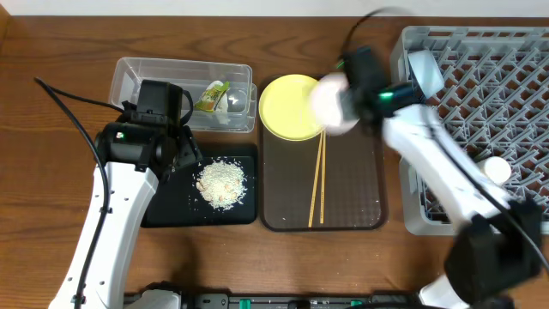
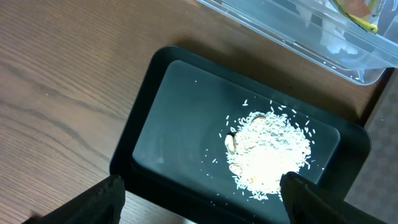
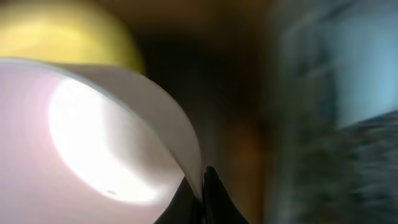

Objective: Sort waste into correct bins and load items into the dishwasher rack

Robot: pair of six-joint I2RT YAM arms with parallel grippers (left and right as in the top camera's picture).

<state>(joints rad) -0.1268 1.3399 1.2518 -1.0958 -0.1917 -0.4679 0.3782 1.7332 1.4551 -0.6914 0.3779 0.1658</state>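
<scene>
From overhead, my right fingers [image 1: 350,96] pinched the white bowl [image 1: 330,105] above the yellow plate [image 1: 287,107]. My left fingers [image 1: 184,153] hung spread over the black tray [image 1: 163,210]. At the left wrist, the food scraps [image 2: 267,149] lay heaped in that tray. At the right wrist, my fingers were clamped on the bowl's rim.

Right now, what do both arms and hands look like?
The left arm has white tubular links, black joint housings, a small green light and a thin black cable. The right arm matches, with a green light near the wrist and a black cable on top. The left hand and right hand have black fingers.
</scene>
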